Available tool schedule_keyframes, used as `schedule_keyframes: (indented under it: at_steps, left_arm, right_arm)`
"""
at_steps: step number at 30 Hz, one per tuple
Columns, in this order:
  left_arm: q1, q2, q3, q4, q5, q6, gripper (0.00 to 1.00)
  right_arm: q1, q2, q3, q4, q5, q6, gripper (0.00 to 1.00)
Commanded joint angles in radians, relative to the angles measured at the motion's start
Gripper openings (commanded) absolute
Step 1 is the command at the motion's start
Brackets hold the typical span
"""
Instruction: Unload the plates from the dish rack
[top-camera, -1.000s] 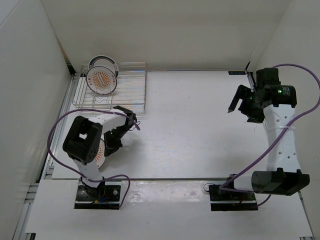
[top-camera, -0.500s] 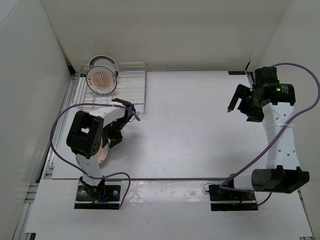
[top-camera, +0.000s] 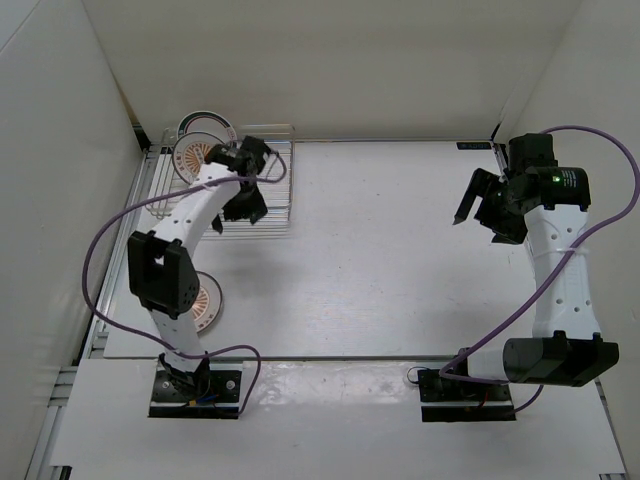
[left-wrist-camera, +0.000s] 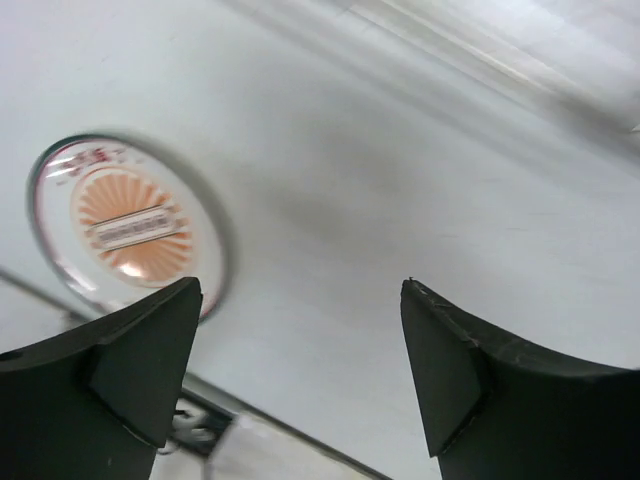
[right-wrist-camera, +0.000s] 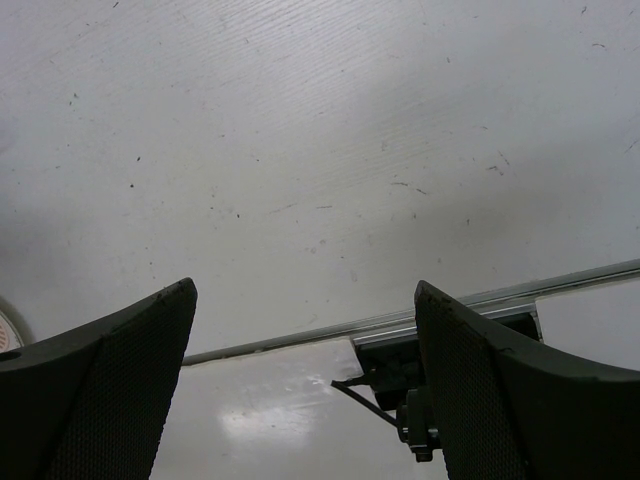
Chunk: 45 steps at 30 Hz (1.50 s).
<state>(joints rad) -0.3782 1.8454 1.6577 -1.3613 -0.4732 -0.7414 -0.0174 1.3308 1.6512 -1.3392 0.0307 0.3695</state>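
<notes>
Finding: one sunburst plate (top-camera: 210, 302) lies unloaded on the table (top-camera: 380, 250), well to the near side of my wide, empty left gripper (left-wrist-camera: 300, 290); two plates (top-camera: 195, 155) stand in the dish rack (top-camera: 280, 200) just beside those jaws, and my right gripper (right-wrist-camera: 305, 285) hangs wide open and empty, well apart.

Upright plates (top-camera: 193, 155) and the left arm (top-camera: 195, 210) crowd the dish rack (top-camera: 280, 195).

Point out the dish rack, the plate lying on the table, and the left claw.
dish rack (top-camera: 281, 198): top view, bare wires at its right side.
plate on the table (top-camera: 208, 302): top view, its visible orange pattern.
left claw (left-wrist-camera: 300, 290): left wrist view, midway between the fingertips.
</notes>
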Motion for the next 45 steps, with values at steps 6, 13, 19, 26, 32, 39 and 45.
schedule_keyframes:
  at_steps: [6,13,19,26,32,39,45]
  left_arm:
    - [0.194,-0.282,0.075,0.107,0.407,-0.107,0.93]
    - [0.407,-0.310,-0.069,0.587,0.579,-0.374,1.00]
    - [0.456,-0.129,0.094,0.679,0.613,-0.414,1.00]
    - [0.504,0.073,0.253,0.734,0.568,-0.463,1.00]
    - [0.538,0.231,0.408,0.708,0.567,-0.499,1.00]
    - [0.556,0.308,0.430,0.737,0.538,-0.535,1.00]
    - [0.568,0.362,0.464,0.758,0.567,-0.523,1.00]
  right_arm:
    - [0.007,-0.018,-0.008,-0.282,0.009,-0.006,0.91]
    - [0.005,-0.022,-0.024,-0.282,0.011,-0.009,0.91]
    - [0.004,-0.019,-0.019,-0.282,0.041,-0.011,0.91]
    - [0.004,0.011,0.005,-0.282,0.038,-0.015,0.91]
    - [0.004,0.048,0.041,-0.279,0.035,-0.020,0.91]
    - [0.004,0.091,0.062,-0.276,0.012,-0.024,0.91]
    - [0.000,0.097,0.050,-0.275,0.005,-0.024,0.91]
